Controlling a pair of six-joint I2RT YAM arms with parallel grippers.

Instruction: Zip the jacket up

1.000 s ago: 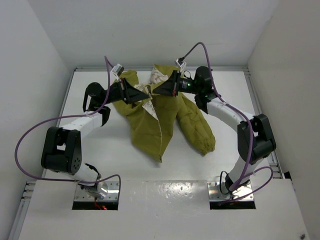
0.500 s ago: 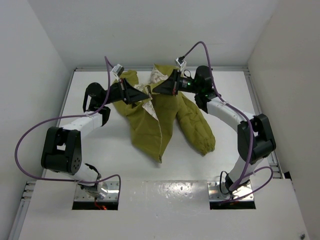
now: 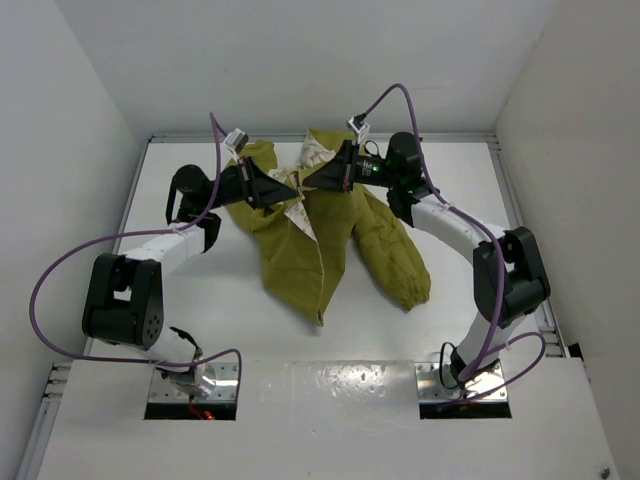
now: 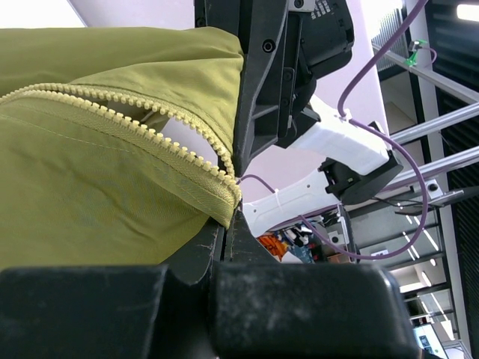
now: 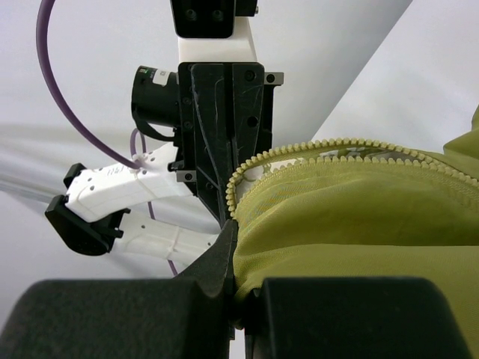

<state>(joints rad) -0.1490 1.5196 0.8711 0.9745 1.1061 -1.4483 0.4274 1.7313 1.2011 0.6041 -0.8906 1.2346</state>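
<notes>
- One jacket, two arms (left arm, right arm) and two hands; a purple cable loops off each arm.
- The jacket lies on the white surface toward its far edge, between the two arms. Its top end is lifted where the hands meet, and its lower end trails toward the near side.
- It is olive-yellow fabric, rumpled and folded on itself. Cream lining shows along the parted front and at the top, and one sleeve stretches to the right and ends in a gathered cuff.
- The pale yellow zipper teeth run in two rows that stand apart, so the front is unzipped there.
- The left hand is clamped on the jacket's edge right at the end of a tooth row.
- The right hand faces it, just beside it, and pinches the fabric below another tooth row.
</notes>
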